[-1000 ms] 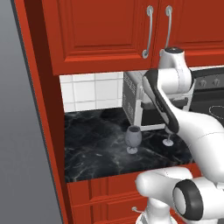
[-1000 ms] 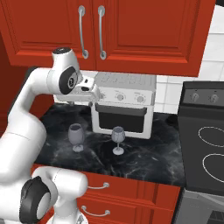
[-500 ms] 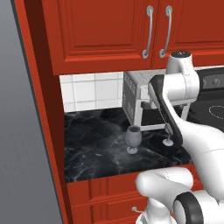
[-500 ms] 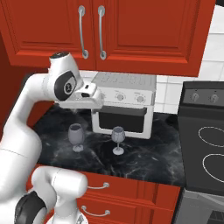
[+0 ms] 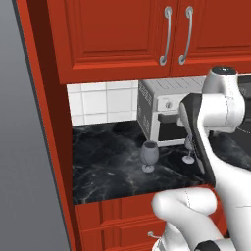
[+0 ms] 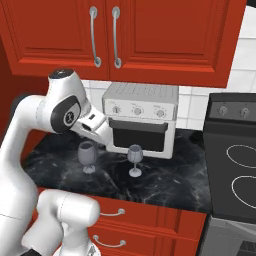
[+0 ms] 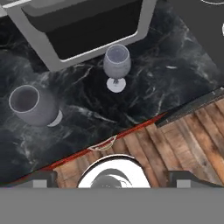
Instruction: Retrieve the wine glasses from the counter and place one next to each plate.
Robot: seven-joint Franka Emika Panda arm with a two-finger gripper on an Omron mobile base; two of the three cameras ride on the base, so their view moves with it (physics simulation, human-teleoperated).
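Note:
Two smoky-grey wine glasses stand upright on the black marble counter [image 6: 175, 185] in front of a toaster oven. In the right base view the left glass [image 6: 88, 155] sits just below my hand, and the right glass [image 6: 134, 159] stands beside it. From the left base side I see one glass [image 5: 148, 155] whole; the other glass [image 5: 188, 151] is half hidden by my arm. In the hand view my gripper [image 7: 113, 178] hangs open over the counter's front edge, above both glasses [image 7: 117, 64] [image 7: 29, 105], holding nothing. Its fingertips [image 7: 38, 178] stand far apart. The plates are out of view.
A white toaster oven [image 6: 141, 119] stands at the back of the counter, close behind the glasses. A black stove [image 6: 234, 172] adjoins on the right. Red wall cabinets [image 6: 115, 35] hang overhead, red drawers [image 6: 150, 220] sit below, and a tall red panel [image 5: 49, 122] closes the left.
My arm has sunk a little and the hand has tilted down toward the glasses. Both glasses stand where they were.

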